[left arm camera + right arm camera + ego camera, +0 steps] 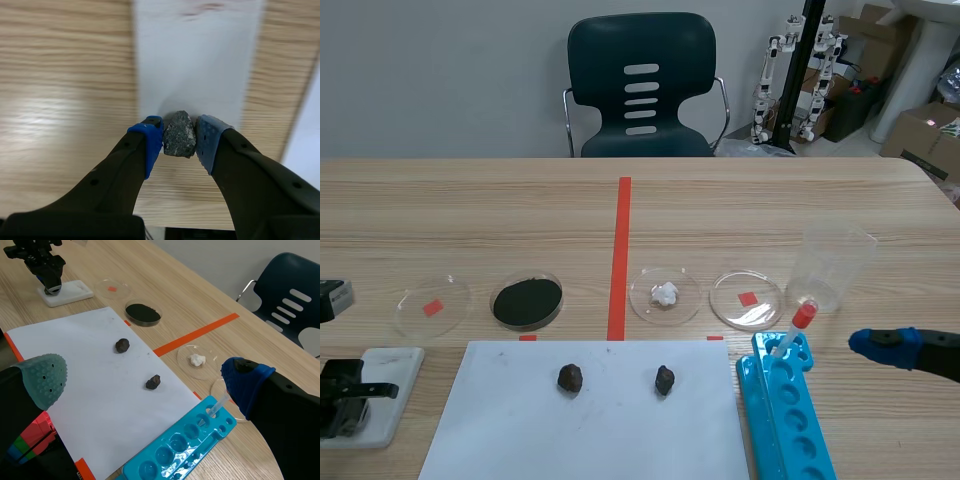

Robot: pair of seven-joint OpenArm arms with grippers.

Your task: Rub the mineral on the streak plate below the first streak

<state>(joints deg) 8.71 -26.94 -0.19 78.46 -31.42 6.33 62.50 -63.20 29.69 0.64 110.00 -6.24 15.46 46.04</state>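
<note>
My left gripper (179, 142) is clamped on the mineral (179, 134), just over the near end of the white streak plate (200, 60); a faint reddish streak (202, 7) marks the plate's far end; my right gripper (887, 346) gapes wide, well apart from the plate.

Setting: a laboratory bench inside a robotics workroom.

Evidence on the wooden table (470, 200):
- A row of clear shallow dishes (431, 305), one holding black powder (527, 301), one a white lump (665, 295).
- A clear plastic beaker (835, 262) stands near a blue tray of wells (790, 430), with a red-capped dropper (792, 330) in the tray.
- A white sheet (590, 430) carries two dark rocks (570, 377), well apart.
- An orange-red tape line (619, 260) marks the tabletop.
- The left gripper (179, 141) pinches a grey speckled rock chip (179, 134) over a white plate (200, 60).

Evidence behind the table: a dark chair (640, 85) against a plain wall, cardboard boxes (925, 135), and small white robot figures (795, 75) on a stand.
</note>
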